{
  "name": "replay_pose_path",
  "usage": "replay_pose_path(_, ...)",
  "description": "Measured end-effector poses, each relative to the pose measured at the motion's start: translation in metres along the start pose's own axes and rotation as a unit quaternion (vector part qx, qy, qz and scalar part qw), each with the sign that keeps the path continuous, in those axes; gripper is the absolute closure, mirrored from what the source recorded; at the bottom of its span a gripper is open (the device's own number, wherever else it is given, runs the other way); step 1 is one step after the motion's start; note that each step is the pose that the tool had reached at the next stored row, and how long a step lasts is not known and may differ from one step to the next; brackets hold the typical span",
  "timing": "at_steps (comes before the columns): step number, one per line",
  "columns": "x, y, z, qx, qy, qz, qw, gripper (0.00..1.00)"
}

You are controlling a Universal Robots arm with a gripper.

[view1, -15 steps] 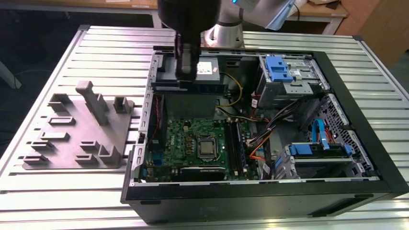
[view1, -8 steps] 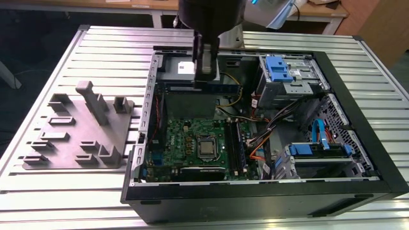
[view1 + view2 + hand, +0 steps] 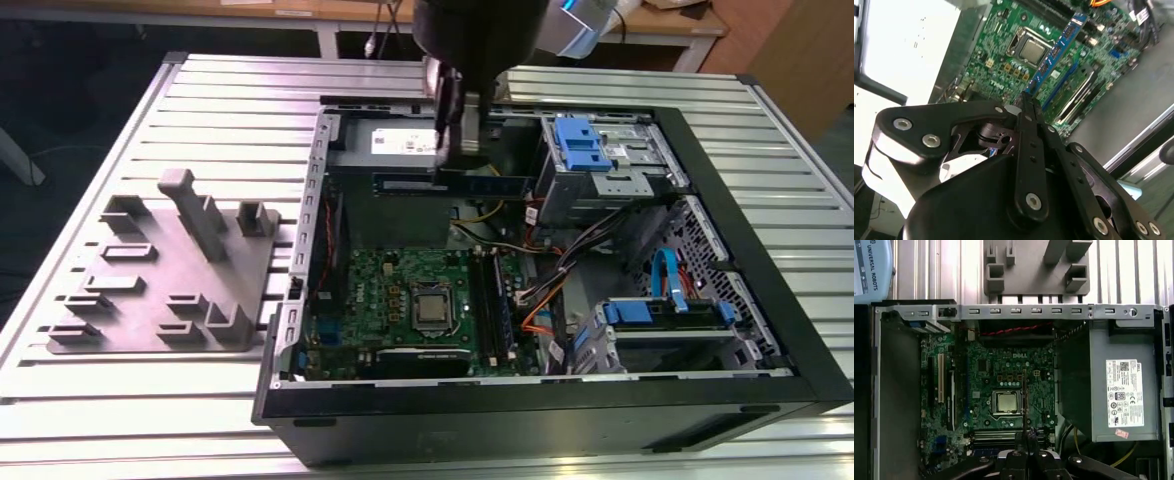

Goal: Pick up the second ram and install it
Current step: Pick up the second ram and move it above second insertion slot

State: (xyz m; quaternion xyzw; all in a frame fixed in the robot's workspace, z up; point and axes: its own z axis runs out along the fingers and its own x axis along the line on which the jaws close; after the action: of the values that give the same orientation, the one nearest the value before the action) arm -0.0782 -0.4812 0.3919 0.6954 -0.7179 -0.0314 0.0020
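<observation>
Matte black pincer [image 3: 1026, 106] of linked bars, silver screw heads [image 3: 1033, 201], pale blue joint cap [image 3: 874, 270].

I see the arm's black gripper [image 3: 461, 165] reaching down from the top of the exterior view. Its fingers are clamped on the second ram [image 3: 501, 184], a long, thin dark circuit-board strip held level above the open black metal computer case [image 3: 534, 430]. The strip hangs at the case's far end, near the silver power supply box [image 3: 394, 140] and a blue-fronted drive cage [image 3: 587, 150]. Nearer the camera lies the green motherboard [image 3: 387, 295] with its square processor socket [image 3: 430, 308]. On the exterior view's left, a grey blocky plastic fixture [image 3: 147, 300] rests on the slatted aluminium table [image 3: 200, 90], just beside the case.
</observation>
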Motion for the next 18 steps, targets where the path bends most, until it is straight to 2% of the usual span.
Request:
replay_pose_path(6,-0.0003,-0.0122,-0.0005,0.0,0.0,0.0,1.0,0.92)
replay_pose_path(12,-0.0005,-0.0125,0.0001,0.0001,-0.0001,0.0,1.0,0.92)
replay_pose_path(18,-0.0002,-0.0137,0.0061,0.0,0.0,0.0,1.0,0.92)
